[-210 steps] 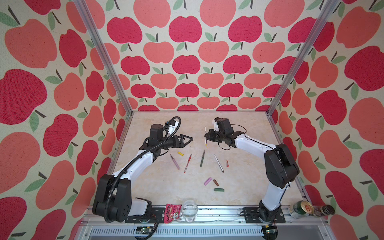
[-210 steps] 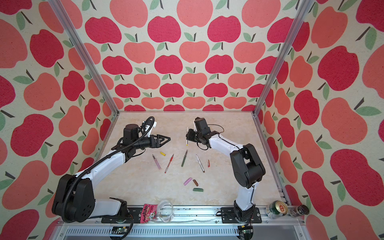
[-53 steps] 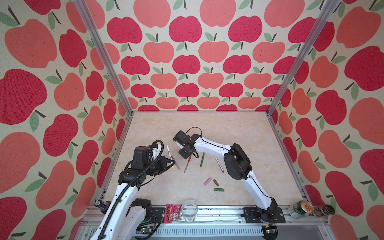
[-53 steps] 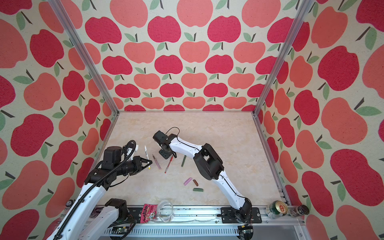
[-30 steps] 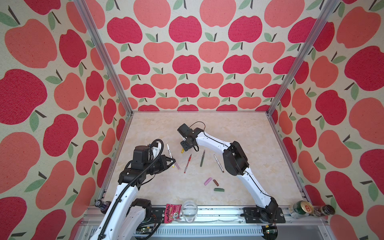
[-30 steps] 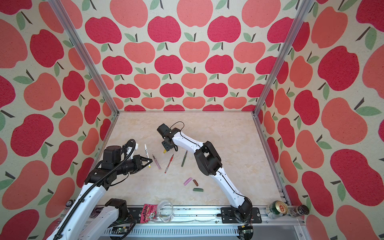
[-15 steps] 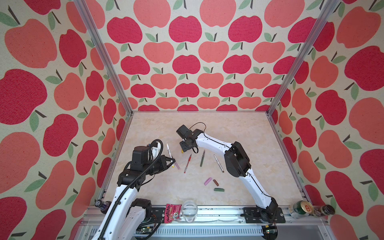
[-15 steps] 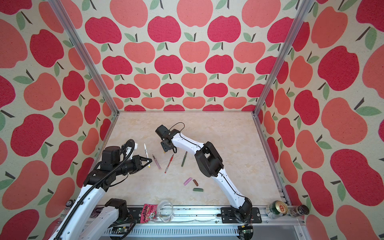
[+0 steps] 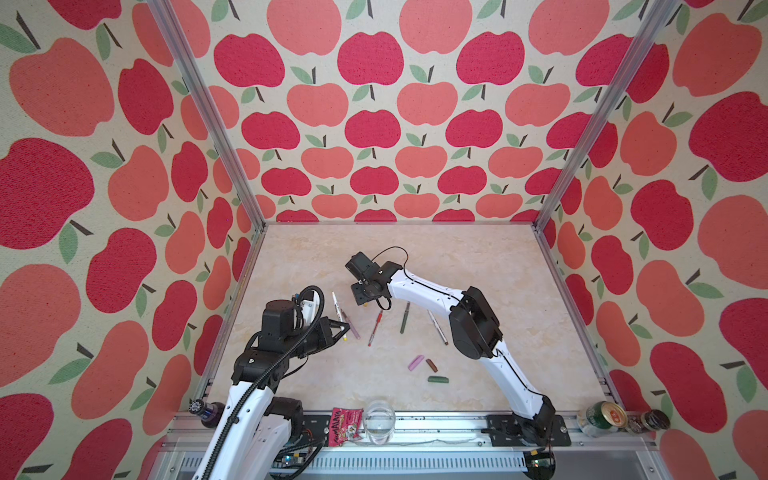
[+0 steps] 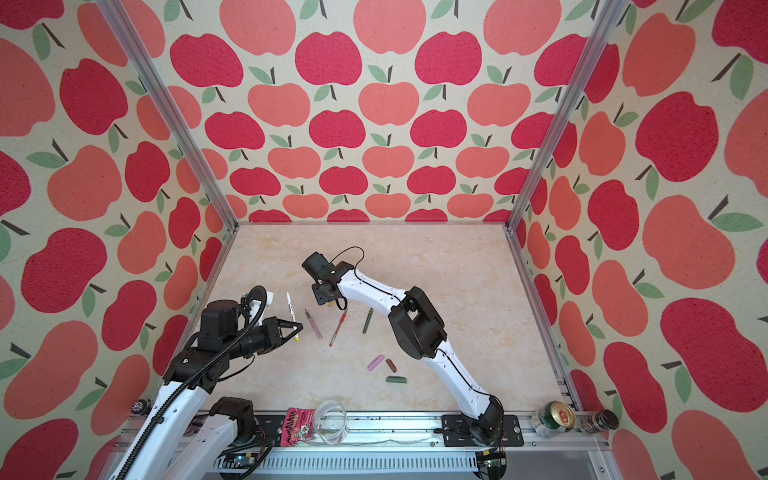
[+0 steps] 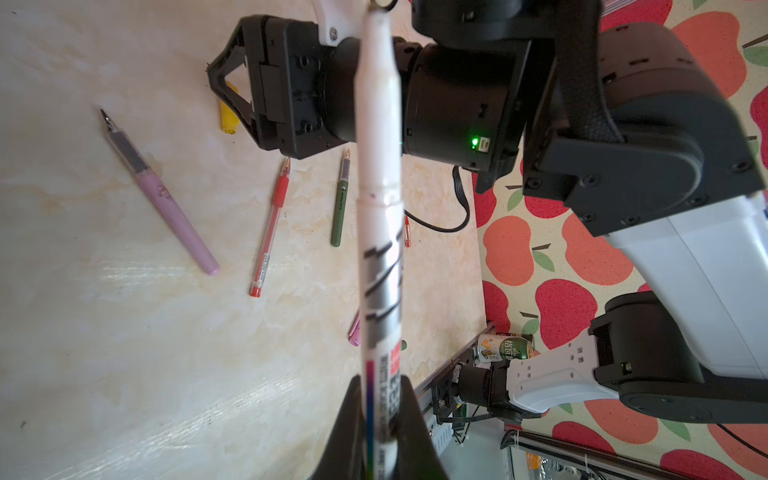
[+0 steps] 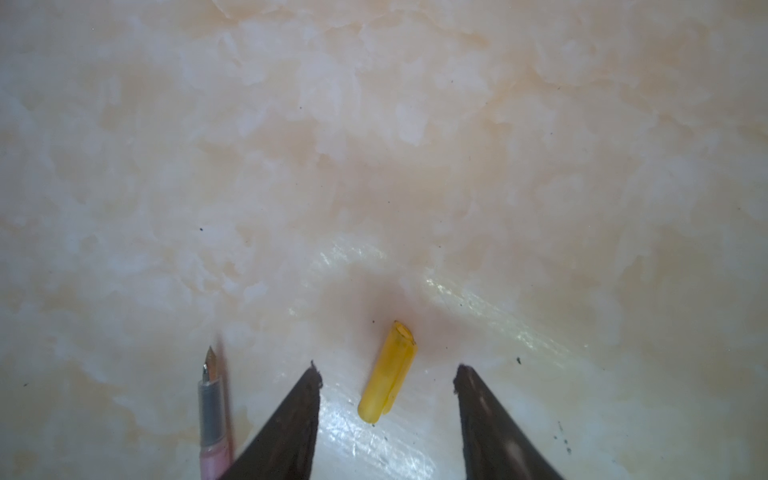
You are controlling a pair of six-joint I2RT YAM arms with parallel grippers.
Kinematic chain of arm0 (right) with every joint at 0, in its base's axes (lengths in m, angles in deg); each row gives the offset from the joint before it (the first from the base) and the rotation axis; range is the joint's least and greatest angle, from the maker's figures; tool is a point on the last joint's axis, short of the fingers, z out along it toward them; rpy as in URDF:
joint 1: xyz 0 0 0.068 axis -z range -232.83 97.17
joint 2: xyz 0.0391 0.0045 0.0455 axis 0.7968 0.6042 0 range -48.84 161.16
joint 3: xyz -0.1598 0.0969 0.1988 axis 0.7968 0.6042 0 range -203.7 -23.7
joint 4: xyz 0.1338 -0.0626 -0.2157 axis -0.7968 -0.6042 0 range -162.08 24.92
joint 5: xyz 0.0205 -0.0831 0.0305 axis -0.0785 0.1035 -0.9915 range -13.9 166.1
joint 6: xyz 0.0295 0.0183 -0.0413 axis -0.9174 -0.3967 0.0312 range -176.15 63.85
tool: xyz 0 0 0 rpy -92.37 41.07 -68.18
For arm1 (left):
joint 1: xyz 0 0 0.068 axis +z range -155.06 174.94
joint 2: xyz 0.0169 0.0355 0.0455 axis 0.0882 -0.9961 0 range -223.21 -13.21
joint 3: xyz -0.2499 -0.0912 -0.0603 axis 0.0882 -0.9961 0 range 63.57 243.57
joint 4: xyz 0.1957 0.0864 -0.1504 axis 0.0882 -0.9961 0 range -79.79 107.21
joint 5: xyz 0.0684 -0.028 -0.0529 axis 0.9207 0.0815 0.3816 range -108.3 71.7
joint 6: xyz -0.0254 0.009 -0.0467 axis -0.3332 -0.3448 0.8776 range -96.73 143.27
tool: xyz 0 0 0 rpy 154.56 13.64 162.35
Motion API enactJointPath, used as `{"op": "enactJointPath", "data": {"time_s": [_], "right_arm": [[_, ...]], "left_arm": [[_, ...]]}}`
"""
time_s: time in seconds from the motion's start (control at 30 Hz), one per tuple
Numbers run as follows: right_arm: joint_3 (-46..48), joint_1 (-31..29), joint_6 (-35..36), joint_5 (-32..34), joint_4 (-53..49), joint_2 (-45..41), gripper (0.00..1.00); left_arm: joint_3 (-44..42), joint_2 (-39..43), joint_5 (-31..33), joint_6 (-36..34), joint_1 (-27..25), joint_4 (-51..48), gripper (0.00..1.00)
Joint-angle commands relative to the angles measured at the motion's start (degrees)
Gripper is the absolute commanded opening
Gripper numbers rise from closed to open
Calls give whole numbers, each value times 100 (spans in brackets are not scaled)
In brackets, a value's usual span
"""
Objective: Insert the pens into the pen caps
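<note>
Reading the table (image 9: 478,266) as a clock face in both top views, with twelve at the back wall, the left gripper (image 9: 340,329) sat out toward nine o'clock. Its jaws were clamped together on one end of a white pen (image 9: 337,308) with dark print. The pen was held clear of the table, its free end pointing toward twelve. In the left wrist view its barrel (image 11: 380,232) ran out from between the two dark fingers.

Just at the three o'clock side of that grip, a lilac pen (image 9: 354,329) lay flat with its nib toward eleven. Further toward three lay a red pen (image 9: 375,328) and then a green pen (image 9: 405,318), each apart from the next.

At about twelve o'clock from the red pen, the right gripper (image 12: 387,370) pointed down at the table. Its jaws stood apart, one on each side of a yellow cap (image 12: 384,386), and neither touched it. The cap lay flat on the table.

A second white pen (image 9: 438,330) lay at three o'clock of the green pen, partly behind the right arm. Toward five o'clock on the table, a pink cap (image 9: 415,363) and a brown cap (image 9: 431,365) lay close together. A green cap (image 9: 438,379) lay just at six of the brown cap.
</note>
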Motion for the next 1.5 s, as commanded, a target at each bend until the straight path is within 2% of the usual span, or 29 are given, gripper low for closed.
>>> {"op": "enactJointPath", "data": {"time_s": [0.0,0.37,0.43,0.77,1.2,1.47], "right_arm": [[-192,20,-186,-15,-137,301,52],[-358,28,-168,3,-273,556,36],[-347,26,-168,3,-298,564,30],[108,31,-164,70,-117,273,13],[644,18,-98,169,310,-372,7],[1016,121,-133,184,559,-854,6]], "left_arm": [[-54,59,-123,-38,-9,-136,0],[-10,-101,-156,-73,-9,-64,0],[15,-140,-161,-86,-4,-66,0],[106,-317,-153,-133,-25,-18,0],[53,-452,-12,-105,-151,131,0],[43,-829,279,-82,-629,443,0]]}}
